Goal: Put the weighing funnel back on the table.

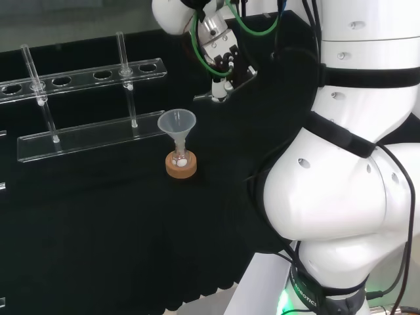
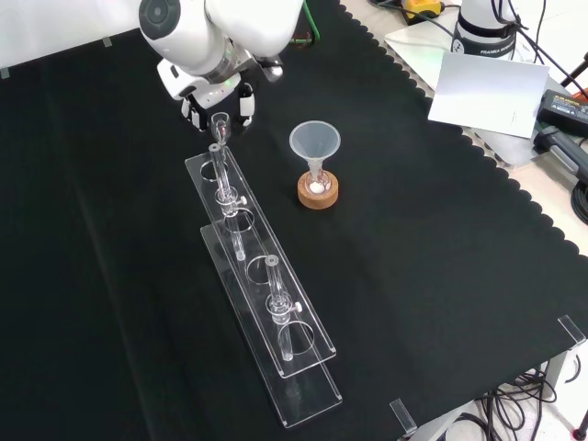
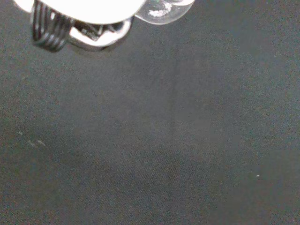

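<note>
My hand [image 1: 218, 56] hangs above the black cloth, to the upper right of the funnel in the head view. In the front view the hand [image 2: 217, 96] sits under the arm's white link at the far end of the tube rack. Its fingers are curled downward. The wrist view shows a small clear piece with white specks, the weighing funnel [image 3: 164, 9], held against the hand [image 3: 84, 5] above bare cloth. Its stem is hidden. The cloth below it carries nothing.
The big funnel [image 1: 176, 123] stands mouth up in a small flask on a cork ring [image 1: 181, 167], and the funnel [image 2: 314, 142] lies right of the hand in the front view. A clear tube rack [image 2: 262, 303] with two upright tubes stretches toward the front. Papers and cables lie beyond the cloth's right edge [image 2: 478, 87].
</note>
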`<action>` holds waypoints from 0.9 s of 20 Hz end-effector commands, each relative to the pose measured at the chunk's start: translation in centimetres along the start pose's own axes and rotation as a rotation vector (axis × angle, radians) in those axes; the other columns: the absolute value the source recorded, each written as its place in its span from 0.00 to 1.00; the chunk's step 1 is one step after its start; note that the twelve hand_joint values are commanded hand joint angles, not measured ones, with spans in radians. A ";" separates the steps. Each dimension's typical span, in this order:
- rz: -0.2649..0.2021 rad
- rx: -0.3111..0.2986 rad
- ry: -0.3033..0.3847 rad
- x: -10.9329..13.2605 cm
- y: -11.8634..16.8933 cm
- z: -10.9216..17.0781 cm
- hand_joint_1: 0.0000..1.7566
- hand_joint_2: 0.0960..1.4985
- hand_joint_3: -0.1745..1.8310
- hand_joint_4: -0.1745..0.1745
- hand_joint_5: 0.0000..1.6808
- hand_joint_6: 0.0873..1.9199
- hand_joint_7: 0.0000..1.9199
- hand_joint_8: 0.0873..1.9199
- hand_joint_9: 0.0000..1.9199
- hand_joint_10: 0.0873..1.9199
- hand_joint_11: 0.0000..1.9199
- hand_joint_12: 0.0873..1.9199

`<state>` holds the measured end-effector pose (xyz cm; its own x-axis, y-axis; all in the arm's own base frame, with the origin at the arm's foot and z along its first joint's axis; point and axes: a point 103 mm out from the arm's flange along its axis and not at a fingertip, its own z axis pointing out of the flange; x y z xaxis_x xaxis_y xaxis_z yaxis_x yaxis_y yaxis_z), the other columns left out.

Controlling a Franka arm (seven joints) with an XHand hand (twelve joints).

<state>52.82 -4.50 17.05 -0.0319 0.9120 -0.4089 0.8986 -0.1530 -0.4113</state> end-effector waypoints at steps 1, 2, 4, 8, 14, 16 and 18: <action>-0.003 -0.003 0.012 0.9 0.5 1.5 0.66 0.38 0.39 1.00 0.86 0.12 0.46 0.26 0.68 0.00 0.57 0.42; -0.003 -0.003 0.011 1.1 0.6 1.6 0.66 0.38 0.39 1.00 0.86 0.12 0.46 0.26 0.68 0.00 0.57 0.42; -0.003 -0.002 0.021 1.1 0.8 2.2 0.66 0.38 0.39 1.00 0.86 0.13 0.46 0.26 0.68 0.00 0.57 0.42; -0.006 -0.001 0.027 1.6 1.4 3.1 0.66 0.38 0.39 1.00 0.86 0.13 0.46 0.26 0.68 0.00 0.57 0.42; -0.007 -0.010 0.053 2.2 2.2 3.6 0.66 0.38 0.39 0.99 0.86 0.13 0.46 0.26 0.68 0.00 0.57 0.42; -0.011 -0.017 0.051 3.0 2.8 3.8 0.66 0.38 0.39 0.99 0.86 0.13 0.45 0.26 0.68 0.00 0.57 0.42; -0.012 -0.022 0.049 3.4 3.3 3.9 0.66 0.38 0.39 0.99 0.86 0.13 0.45 0.26 0.68 0.00 0.57 0.42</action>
<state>53.14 -4.41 12.58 -0.0176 0.9306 -0.3656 0.9024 -0.1427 -0.4066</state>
